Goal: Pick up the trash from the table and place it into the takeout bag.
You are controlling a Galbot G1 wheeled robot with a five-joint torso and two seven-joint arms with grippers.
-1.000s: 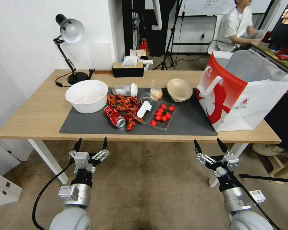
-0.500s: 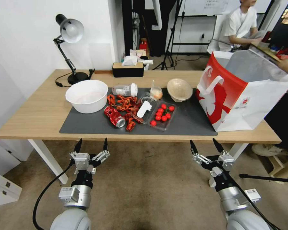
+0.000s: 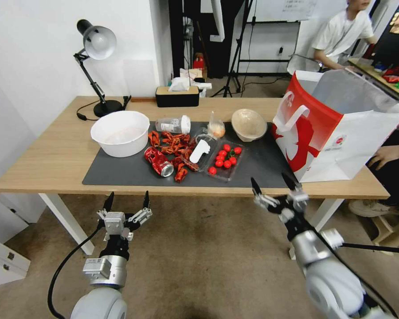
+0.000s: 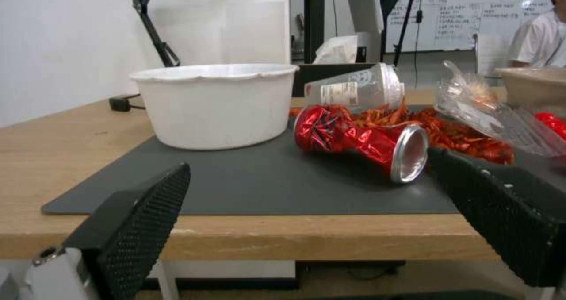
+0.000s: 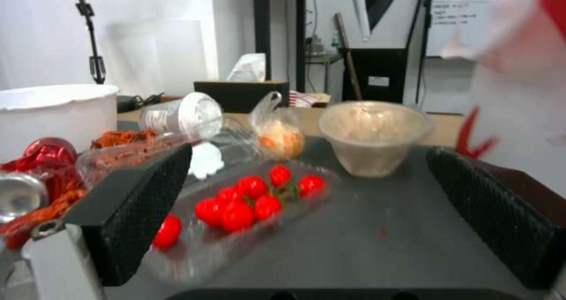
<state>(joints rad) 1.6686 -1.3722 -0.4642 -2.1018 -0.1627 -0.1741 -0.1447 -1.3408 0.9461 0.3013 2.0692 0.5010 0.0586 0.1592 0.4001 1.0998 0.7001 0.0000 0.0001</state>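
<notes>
On the table [image 3: 48, 159], trash lies across a dark grey mat [image 3: 119, 175]: a crushed red can [image 3: 159, 161], a clear white-lidded cup [image 3: 174, 125] on its side, a small clear food bag [image 3: 216, 128] and a beige bowl [image 3: 248, 124]. The takeout bag [image 3: 337, 124] stands open at the table's right end. My right gripper [image 3: 274, 188] is open at the table's front edge, in front of the mat's right part; its wrist view faces the bowl [image 5: 374, 136] and the food bag [image 5: 280, 134]. My left gripper [image 3: 125, 201] is open below the front edge, facing the can [image 4: 360, 140].
A white tub [image 3: 119, 133], red crayfish shells [image 3: 175, 146] and a clear tray of cherry tomatoes [image 3: 226, 159] also sit on the mat. A desk lamp [image 3: 95, 66] and a tissue box [image 3: 177, 95] stand at the back. Bare wood lies left of the mat.
My right gripper has risen and moved forward and leftward, from below the table up to its front edge. The left arm has stayed where it was.
</notes>
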